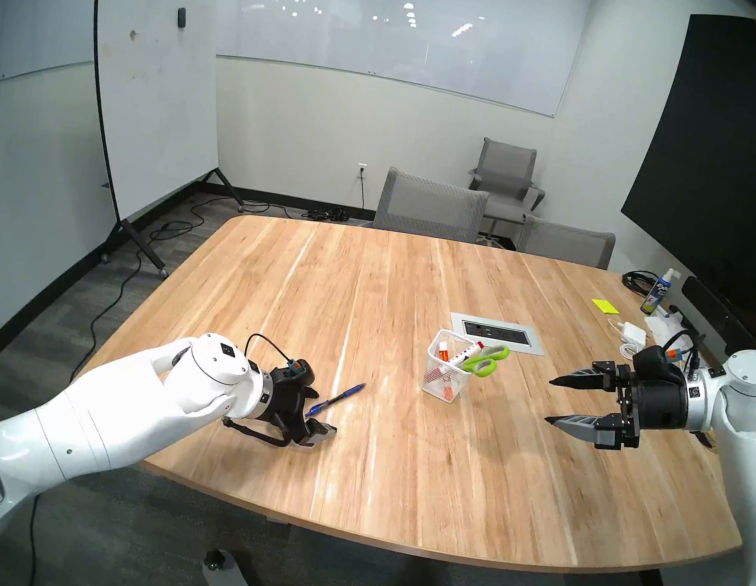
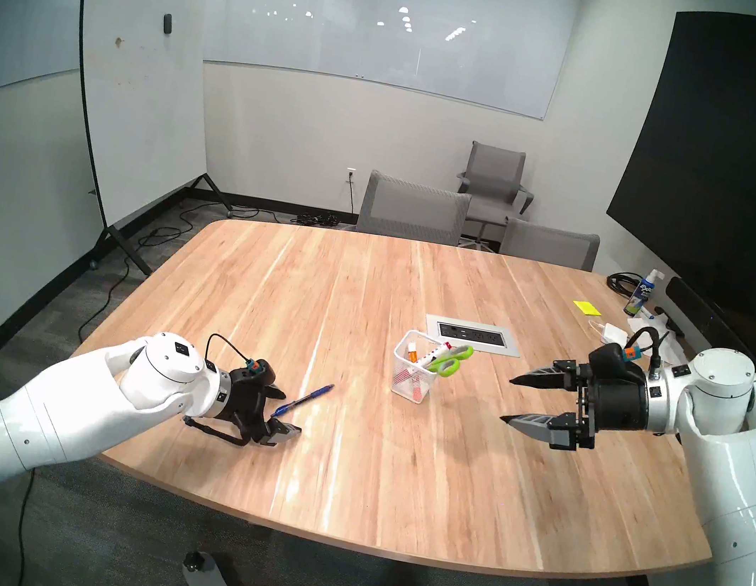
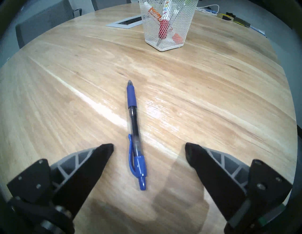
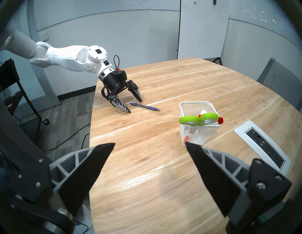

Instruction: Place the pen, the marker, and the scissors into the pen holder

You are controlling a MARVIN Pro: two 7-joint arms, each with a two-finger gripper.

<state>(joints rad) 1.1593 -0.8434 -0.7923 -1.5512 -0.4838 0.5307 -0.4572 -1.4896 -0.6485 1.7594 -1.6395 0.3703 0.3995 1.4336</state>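
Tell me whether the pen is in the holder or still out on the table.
Out. The pen lies flat on the table, well apart from the holder.

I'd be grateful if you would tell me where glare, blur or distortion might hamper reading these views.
Both head views: fisheye bends the table edge, with a dark rim and pale glare streaks on the wood. Left wrist: the pen is slightly smeared at its clip end, glare lies beside it, and a soft shadow falls between the fingers. Right wrist: sharp; the holder and scissors read clearly.

Glossy wood table point(image 1: 387, 461), white wire-mesh pen holder point(image 3: 163, 44), smooth plastic pen point(image 3: 132, 101).
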